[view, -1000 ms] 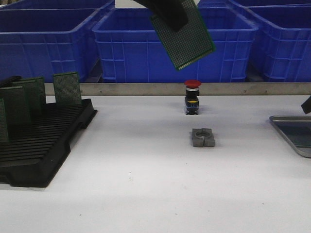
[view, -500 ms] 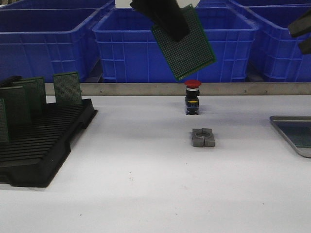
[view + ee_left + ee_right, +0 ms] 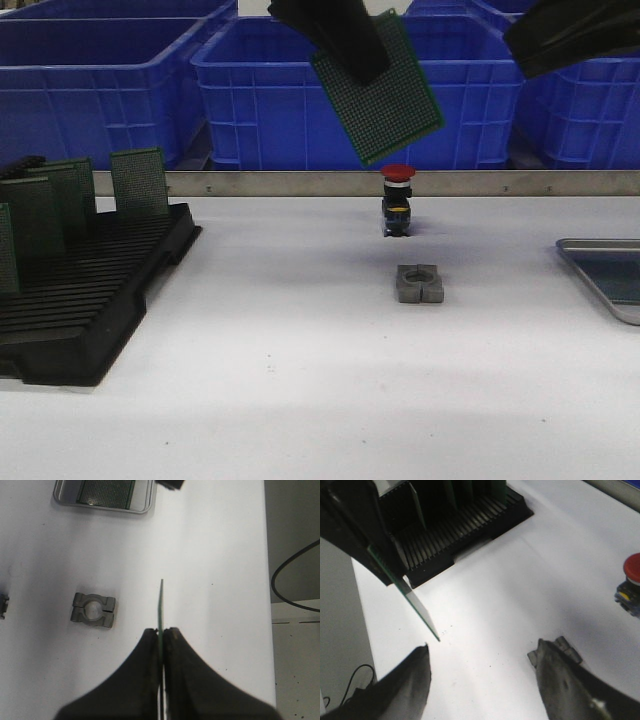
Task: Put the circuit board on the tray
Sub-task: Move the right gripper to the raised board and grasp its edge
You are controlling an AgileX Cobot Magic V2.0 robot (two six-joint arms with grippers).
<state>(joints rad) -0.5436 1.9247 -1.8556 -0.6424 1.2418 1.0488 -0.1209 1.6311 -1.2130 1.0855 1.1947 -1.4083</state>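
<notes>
My left tool (image 3: 161, 635) is pinched tight on a green circuit board (image 3: 385, 95), which I hold tilted in the air, well above the red push button (image 3: 397, 200). In the left wrist view the board (image 3: 160, 607) shows edge-on as a thin green line rising from between my two dark fingers (image 3: 148, 645), which press against both its faces.

My right tool (image 3: 482, 652) is spread wide with nothing between its fingers (image 3: 415, 672). In the front view it hangs high up, to the right of the button and of the held board, as a dark shape (image 3: 575, 35) in front of the blue bins (image 3: 250, 110). In the right wrist view the lower corner of the board (image 3: 422, 612) sits just above and beside one of its fingers; I cannot tell whether they touch.

The tray (image 3: 590, 262) lies on the white tabletop (image 3: 300, 380), far to the right of the button, cut by the picture's edge. The left wrist view shows another green board already lying flat inside the tray (image 3: 146, 500).

Just in front of the button sits a small grey metal clamp block (image 3: 418, 284). Far to the left of the button stands the black slotted rack (image 3: 90, 300), with several green boards (image 3: 138, 182) upright in its slots.
</notes>
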